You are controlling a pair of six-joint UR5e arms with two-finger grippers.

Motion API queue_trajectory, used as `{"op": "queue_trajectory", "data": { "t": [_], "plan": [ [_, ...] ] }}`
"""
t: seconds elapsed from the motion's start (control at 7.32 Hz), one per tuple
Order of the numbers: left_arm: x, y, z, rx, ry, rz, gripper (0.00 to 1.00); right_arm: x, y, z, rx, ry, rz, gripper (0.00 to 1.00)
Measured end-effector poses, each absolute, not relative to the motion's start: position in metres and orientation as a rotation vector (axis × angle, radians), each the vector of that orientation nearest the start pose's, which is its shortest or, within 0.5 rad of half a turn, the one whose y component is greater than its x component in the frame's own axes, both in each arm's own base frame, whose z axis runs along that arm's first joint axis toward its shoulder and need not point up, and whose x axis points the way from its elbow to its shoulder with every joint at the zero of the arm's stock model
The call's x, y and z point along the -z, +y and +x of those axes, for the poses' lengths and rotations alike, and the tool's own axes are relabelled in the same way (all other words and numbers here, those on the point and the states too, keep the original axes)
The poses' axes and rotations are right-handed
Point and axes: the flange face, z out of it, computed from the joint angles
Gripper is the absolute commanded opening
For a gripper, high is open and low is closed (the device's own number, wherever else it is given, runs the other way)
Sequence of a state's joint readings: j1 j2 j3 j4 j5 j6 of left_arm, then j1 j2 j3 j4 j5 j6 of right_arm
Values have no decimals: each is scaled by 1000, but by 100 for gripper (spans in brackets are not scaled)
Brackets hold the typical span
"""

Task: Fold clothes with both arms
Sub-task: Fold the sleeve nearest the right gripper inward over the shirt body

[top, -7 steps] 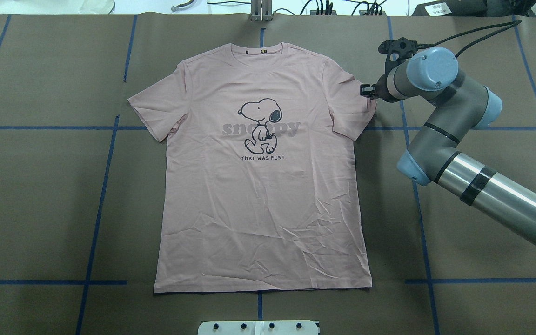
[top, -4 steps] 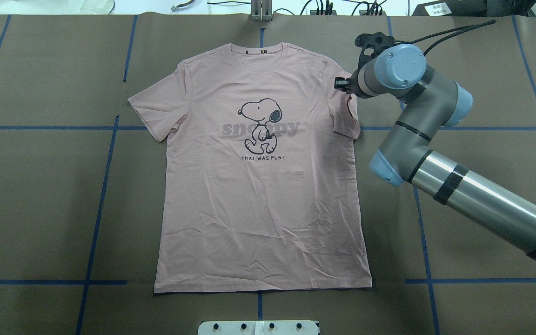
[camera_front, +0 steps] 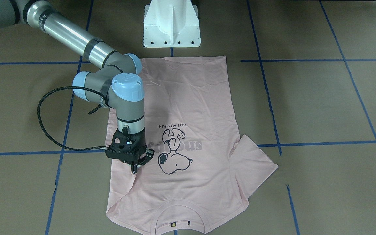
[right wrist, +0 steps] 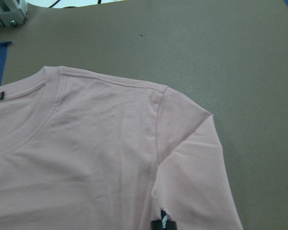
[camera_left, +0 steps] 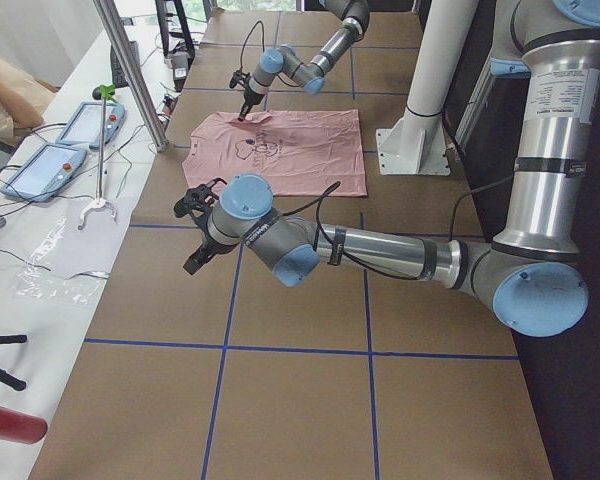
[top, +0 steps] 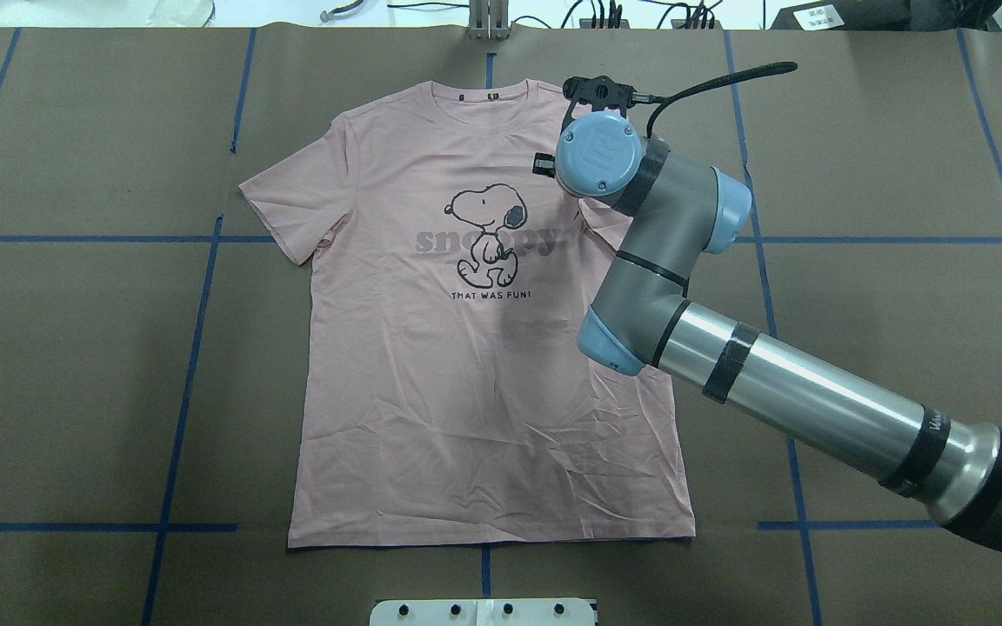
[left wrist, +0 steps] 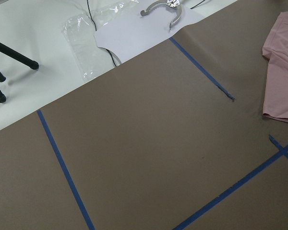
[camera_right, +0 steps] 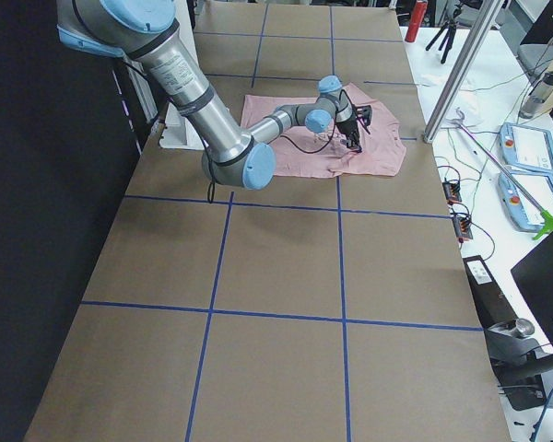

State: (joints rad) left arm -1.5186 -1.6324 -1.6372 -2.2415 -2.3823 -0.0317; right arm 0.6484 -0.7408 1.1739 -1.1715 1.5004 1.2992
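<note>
The light pink T-shirt (top: 466, 391) lies flat, print up, collar at the far side; it also shows in the front view (camera_front: 191, 98). My right gripper (camera_front: 135, 169) is shut on the hem of the shirt's right sleeve (camera_front: 122, 192) and holds it lifted over the chest, beside the dog print (top: 485, 235). From overhead the right gripper (top: 543, 163) is mostly hidden under its wrist. The right wrist view shows the raised sleeve (right wrist: 192, 158). My left gripper (camera_left: 194, 232) hovers over bare table left of the shirt; it is open. The other sleeve (top: 292, 204) lies flat.
The white pedestal base (camera_front: 171, 26) stands by the shirt's hem. Blue tape lines (top: 192, 348) cross the brown table cover. A white side table (camera_left: 55, 250) with teach pendants, a plastic bag (left wrist: 86, 38) and a metal post (camera_left: 130, 80) runs along the far edge.
My right gripper has moved left with the sleeve, from the shirt's right edge to over the chest by the dog print. The sleeve has folded inward.
</note>
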Motion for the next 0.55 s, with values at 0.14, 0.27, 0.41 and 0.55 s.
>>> {"op": "queue_trajectory", "data": {
  "t": [0.14, 0.27, 0.41, 0.55],
  "plan": [
    [-513, -536, -33, -342, 798, 722, 100, -276, -599, -566, -376, -717, 438, 100],
    [-513, -536, -33, -342, 799, 722, 100, -271, -600, -566, -349, -719, 444, 100],
    [-514, -536, -31, -343, 802, 718, 100, -265, -605, -556, -296, -735, 433, 100],
    [-512, -537, -23, -326, 820, 701, 99, -262, -614, -533, -232, -769, 398, 100]
  ]
}}
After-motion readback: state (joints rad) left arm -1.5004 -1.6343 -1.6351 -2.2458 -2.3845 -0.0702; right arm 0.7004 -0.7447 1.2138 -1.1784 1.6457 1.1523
